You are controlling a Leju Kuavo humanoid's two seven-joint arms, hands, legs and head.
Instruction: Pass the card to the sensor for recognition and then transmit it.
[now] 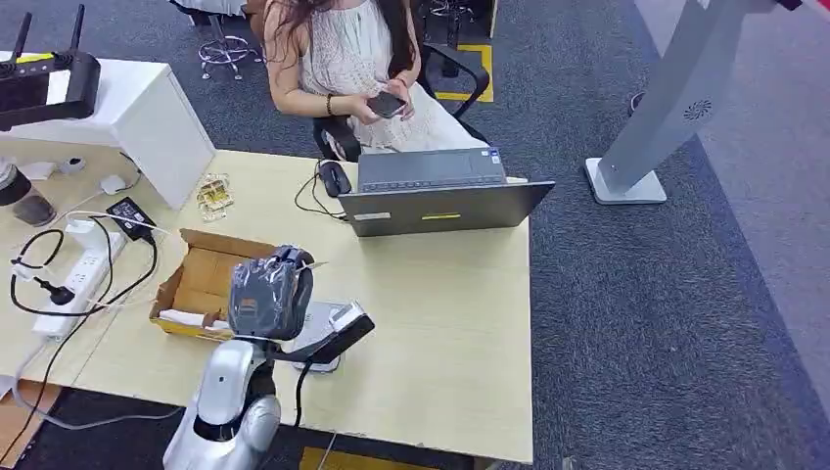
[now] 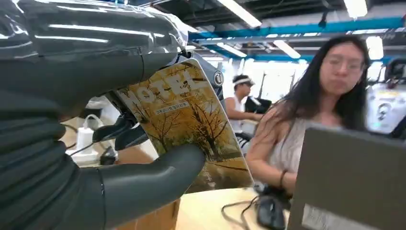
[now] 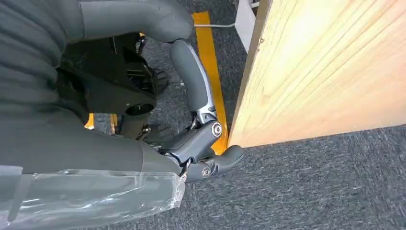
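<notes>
A: While it's got the card (image 2: 191,129) up in the left hand (image 1: 271,292), I'd say pickup's done. Thumb (image 2: 158,175) pressed on the face, fingers behind, "HOTEL" print w/ yellow trees. Firm hold by the look of it.

B: Scanned tho?

A: Can't tell. From above, the hand sits over the near part of the table (image 1: 460,323), just right of the cardboard box (image 1: 201,279), w/ the sensor (image 1: 333,333) right under and beside it. Looks like it's presenting the card to the reader, or about to. Whether the card touches it, can't say, the hand hides that.

B: So what's left?

A: Prob. the read itself, then the handover. A person (image 1: 362,59) sits across behind the laptop (image 1: 440,191), looking at a phone (image 1: 387,104), not reaching.

B: Right arm?

A: Hanging by the table edge (image 3: 325,72), low. Right hand (image 3: 191,124) holds nothing, fingers loosely curled, partly apart, pointing at the carpet.
</notes>
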